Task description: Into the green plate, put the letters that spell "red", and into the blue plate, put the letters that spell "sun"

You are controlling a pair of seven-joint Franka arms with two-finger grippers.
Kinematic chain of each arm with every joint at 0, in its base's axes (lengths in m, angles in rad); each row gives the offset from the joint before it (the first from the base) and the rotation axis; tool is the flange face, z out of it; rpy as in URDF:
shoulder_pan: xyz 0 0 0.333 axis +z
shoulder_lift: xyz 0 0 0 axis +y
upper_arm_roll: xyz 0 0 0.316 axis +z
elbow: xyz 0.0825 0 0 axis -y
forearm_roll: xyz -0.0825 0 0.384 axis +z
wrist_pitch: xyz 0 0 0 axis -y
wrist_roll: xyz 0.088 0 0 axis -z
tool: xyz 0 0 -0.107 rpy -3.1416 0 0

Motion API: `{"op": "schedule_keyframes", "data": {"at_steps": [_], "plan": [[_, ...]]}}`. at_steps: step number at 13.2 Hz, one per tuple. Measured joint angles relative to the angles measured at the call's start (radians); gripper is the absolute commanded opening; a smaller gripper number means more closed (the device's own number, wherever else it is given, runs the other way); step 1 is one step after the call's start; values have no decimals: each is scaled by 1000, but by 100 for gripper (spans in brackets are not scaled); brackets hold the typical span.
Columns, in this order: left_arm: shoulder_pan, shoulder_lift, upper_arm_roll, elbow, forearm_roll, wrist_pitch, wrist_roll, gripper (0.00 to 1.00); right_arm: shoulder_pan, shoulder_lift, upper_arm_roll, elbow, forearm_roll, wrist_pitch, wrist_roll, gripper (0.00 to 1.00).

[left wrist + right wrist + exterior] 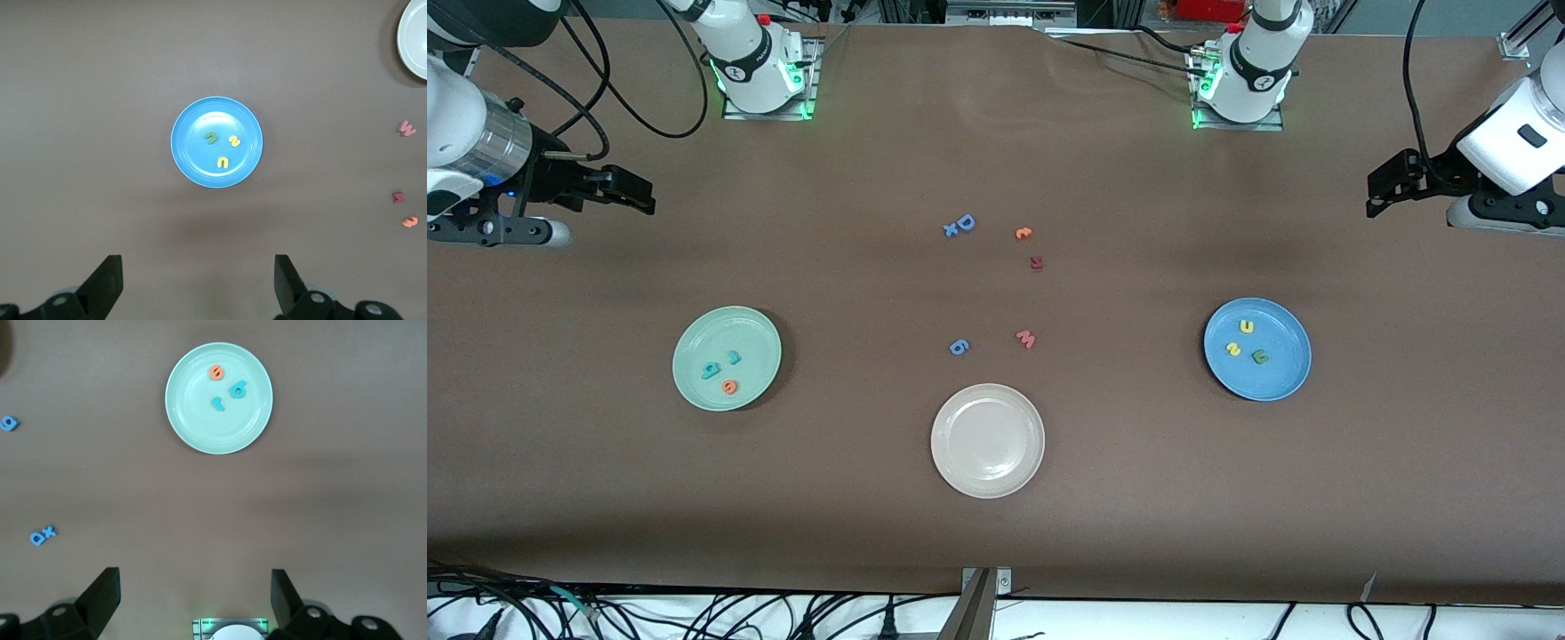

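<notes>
The green plate lies toward the right arm's end of the table. In it lie a teal "d", a teal "r" and an orange "e". The right wrist view shows that plate with its letters. The blue plate lies toward the left arm's end and holds a yellow "u", a yellow "s" and a green "n"; the left wrist view also shows this plate. My right gripper and left gripper hang open and empty above the table's ends.
A beige-white plate sits mid-table, nearest the front camera. Loose letters lie farther back: a blue "D" with a small "x", an orange "c", a dark red letter, a pink "w" and a blue one.
</notes>
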Motion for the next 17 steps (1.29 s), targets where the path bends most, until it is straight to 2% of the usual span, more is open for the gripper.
{"op": "schedule_keyframes", "data": {"at_steps": [5,17], "plan": [[-1,0,-5,0,0,0,0,100,3,0,-38,9,-1,20,-2,100],[-1,0,-5,0,0,0,0,100,8,21,-41,33,-1,46,-2,100]]}}
